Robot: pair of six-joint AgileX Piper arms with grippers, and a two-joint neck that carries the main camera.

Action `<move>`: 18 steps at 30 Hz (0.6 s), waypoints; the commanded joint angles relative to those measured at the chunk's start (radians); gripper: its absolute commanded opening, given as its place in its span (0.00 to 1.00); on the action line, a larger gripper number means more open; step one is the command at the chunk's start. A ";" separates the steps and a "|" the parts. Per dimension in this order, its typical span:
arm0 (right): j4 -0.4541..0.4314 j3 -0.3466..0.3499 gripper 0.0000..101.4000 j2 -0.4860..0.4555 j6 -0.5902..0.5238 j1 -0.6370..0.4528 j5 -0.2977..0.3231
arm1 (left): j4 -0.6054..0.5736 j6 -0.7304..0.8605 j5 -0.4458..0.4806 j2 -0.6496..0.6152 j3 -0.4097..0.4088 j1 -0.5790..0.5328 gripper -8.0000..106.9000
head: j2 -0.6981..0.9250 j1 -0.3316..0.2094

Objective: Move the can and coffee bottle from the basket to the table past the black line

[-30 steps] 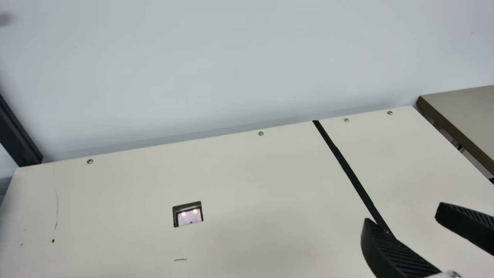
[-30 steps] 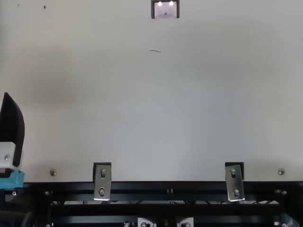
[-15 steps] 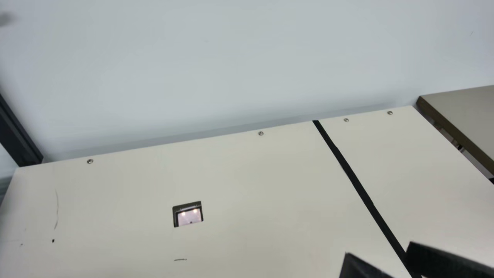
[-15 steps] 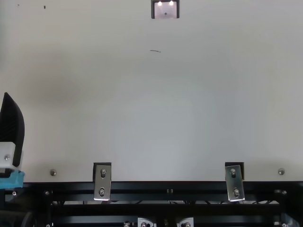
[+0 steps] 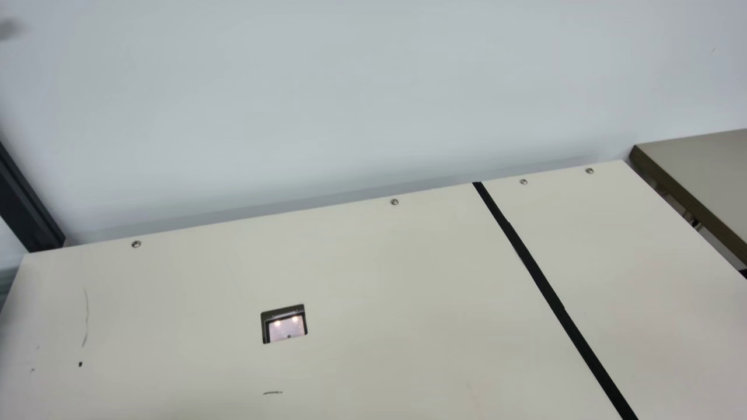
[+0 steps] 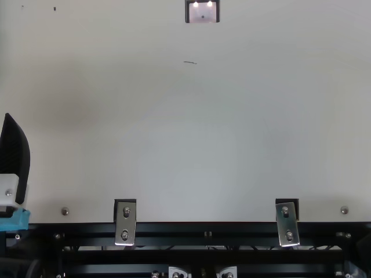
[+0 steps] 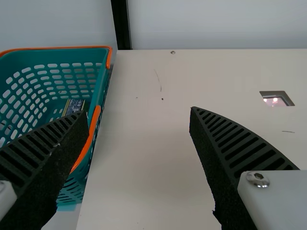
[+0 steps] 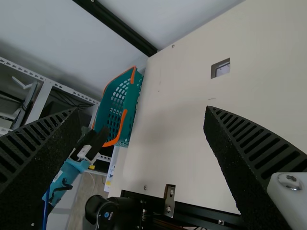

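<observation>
In the top view my left gripper is at the left edge. Its fingers stand wide apart in the left wrist view, where the gripper holds nothing. The teal basket with orange rim is beside it, one finger overlapping the basket's side. Inside lies a small item with a dark printed label, partly hidden by that finger; can or bottle, I cannot tell. My right gripper is open and empty in the right wrist view, the basket farther off. The black line crosses the table's right part in the main view.
The table has a square cutout left of the line. Metal brackets sit along its front edge. A dark post stands at the back left corner, and another table adjoins at the right.
My right gripper has moved down past the bottom edge of the main view's lower right, uncovering more of the black line. In the top view my left gripper has stayed still.
</observation>
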 commanded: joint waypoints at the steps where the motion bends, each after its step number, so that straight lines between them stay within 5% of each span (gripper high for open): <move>1: 0.000 0.000 1.00 0.000 0.000 0.000 0.000 | 0.000 0.000 0.000 0.000 0.000 0.000 0.85 | 0.008 -0.027; 18: 0.047 0.020 1.00 0.005 -0.020 -0.001 0.053 | 0.000 0.000 0.000 0.000 0.000 0.000 0.85 | 0.008 -0.027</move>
